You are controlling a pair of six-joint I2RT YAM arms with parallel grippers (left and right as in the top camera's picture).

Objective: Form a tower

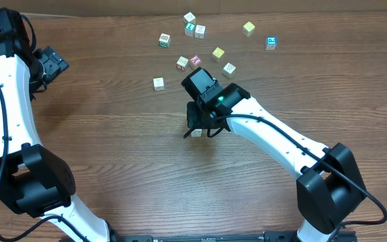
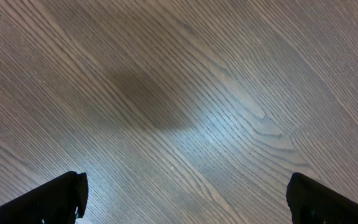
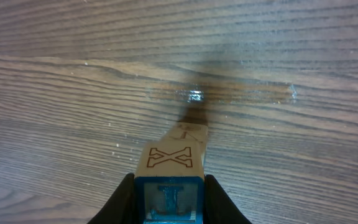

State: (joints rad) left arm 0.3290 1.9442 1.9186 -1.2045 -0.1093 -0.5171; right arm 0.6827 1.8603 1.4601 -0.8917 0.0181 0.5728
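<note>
From overhead we see the right end effector point(image 1: 199, 124) lowered near the middle of the counter point(image 1: 113, 141). Only a pale sliver of the tower point(image 1: 195, 133) peeks out beneath it, so we cannot count the cubes from here. The loose cubes point(image 1: 218, 53) lie scattered toward the far edge, well apart from the column. The left end effector point(image 1: 51, 64) is parked far off to the left.

In the left wrist view, the left end effector point(image 2: 185, 198) has its jaws spread wide with nothing between them, and below it we see only bare wood grain.

In the right wrist view, the right end effector point(image 3: 171, 204) is clamped on a blue-faced cube point(image 3: 168, 191), a finger pressed to each side. Below it the tower point(image 3: 173, 158) runs down to the counter, with an X-printed face on the side of the held cube and another cube beneath that. The column looks uneven.

We judge this to be the placing step, with the held cube set on the stack or just about to touch it. The next move calls for parting the jaws gently and rising straight up, since any sideways drag could topple the column. After that comes a reach to the far cubes for another.
</note>
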